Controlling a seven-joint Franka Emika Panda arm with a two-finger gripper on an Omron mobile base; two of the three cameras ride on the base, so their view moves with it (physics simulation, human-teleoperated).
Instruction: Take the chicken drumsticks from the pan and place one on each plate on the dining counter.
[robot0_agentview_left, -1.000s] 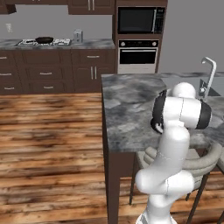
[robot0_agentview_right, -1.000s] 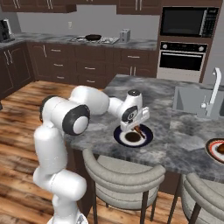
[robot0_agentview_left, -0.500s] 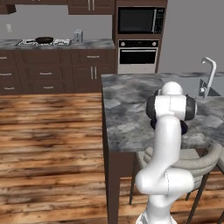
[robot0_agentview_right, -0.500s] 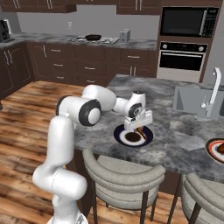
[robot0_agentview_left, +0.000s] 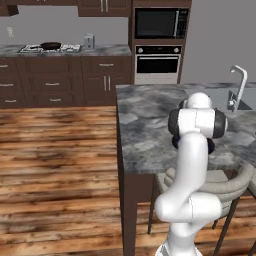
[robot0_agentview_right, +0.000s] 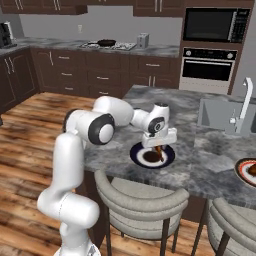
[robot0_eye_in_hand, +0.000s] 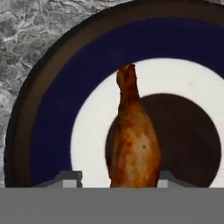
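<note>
a chicken drumstick is kept between the fingertips of the gripper, just above the navy-rimmed plate (whether gripped or loosened cannot be told), for setting down there.

bare stone around navy plate — tap well right

wood floor, dark cabinets, wall oven
</note>
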